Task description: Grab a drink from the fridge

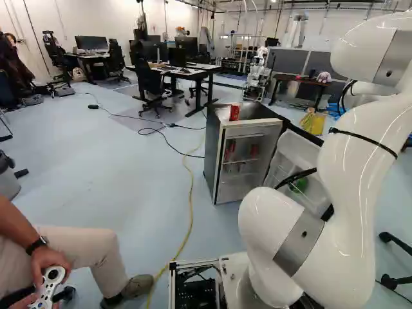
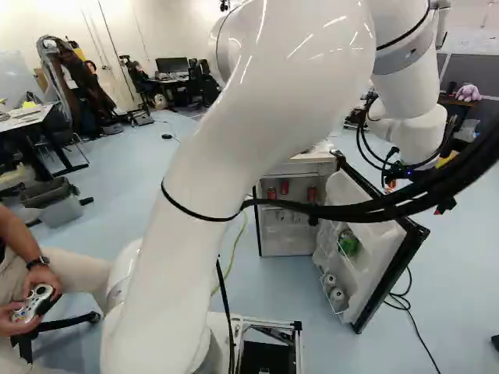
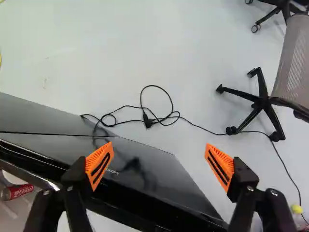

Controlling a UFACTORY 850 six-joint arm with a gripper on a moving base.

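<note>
- Left base view: the fridge [image 1: 214,154] stands on the pale floor [image 1: 138,167] near the middle, its door [image 1: 302,151] wide open toward the arm [image 1: 354,161].
- A red can [image 1: 234,112] stands upright on the fridge's top, near the front edge.
- More drinks are inside: red cans [image 2: 284,187] show on an upper shelf in both base views, side by side and apart from one another.
- The open door's inner racks hold a green item [image 2: 348,243] and, lower down in the right base view, pale round-ended containers [image 2: 337,294]; I cannot tell what is in them.
- The pincer [image 2: 415,196] hangs beyond the open door in the right base view, partly hidden by black cables [image 2: 343,212] along the arm.
- In the wrist view its two fingers are spread wide apart, with nothing gripped between the orange pads [image 3: 99,165].
- One finger is over the dark outer face of the door, the other over the floor beside it.
- A red can also shows beside the first finger, past the door's edge; which can, I cannot tell.
- Ahead of the pincer a black cord [image 3: 157,118] lies looped on the floor, near a wheeled chair [image 3: 263,101].
</note>
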